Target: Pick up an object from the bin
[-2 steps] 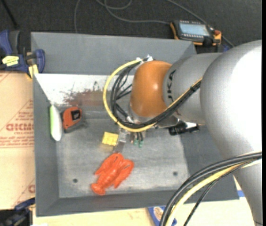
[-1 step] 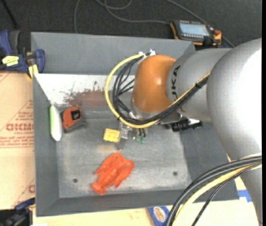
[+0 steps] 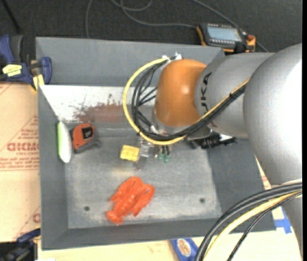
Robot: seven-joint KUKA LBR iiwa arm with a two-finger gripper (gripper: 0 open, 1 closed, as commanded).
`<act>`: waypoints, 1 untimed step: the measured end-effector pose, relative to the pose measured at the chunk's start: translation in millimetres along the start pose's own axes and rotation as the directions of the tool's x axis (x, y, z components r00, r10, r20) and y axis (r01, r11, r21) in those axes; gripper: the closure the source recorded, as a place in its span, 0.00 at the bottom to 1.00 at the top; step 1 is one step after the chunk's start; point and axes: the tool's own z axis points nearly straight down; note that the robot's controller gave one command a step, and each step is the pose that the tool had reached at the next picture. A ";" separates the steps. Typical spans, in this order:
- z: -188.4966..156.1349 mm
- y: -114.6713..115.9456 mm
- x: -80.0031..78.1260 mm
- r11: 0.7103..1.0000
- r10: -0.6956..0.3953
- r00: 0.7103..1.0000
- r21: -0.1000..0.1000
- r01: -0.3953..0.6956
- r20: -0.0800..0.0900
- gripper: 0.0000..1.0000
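My gripper hangs below the arm's orange cover, over the middle of the bin floor. Its two fingertips stand apart, open, with nothing between them. A small yellow block lies just left of the left fingertip, close to it but outside the fingers. A red toy lobster lies on the floor nearer the front, below and left of the gripper.
An orange and black tape measure lies at the left of the bin. Beside it, a white and green tube rests along the left wall. The arm and its cables cover mainly the back part of the bin's right half.
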 end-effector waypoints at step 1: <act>-11.5 -0.6 0.7 1.000 0.000 1.000 0.001 0.000 -0.003 1.00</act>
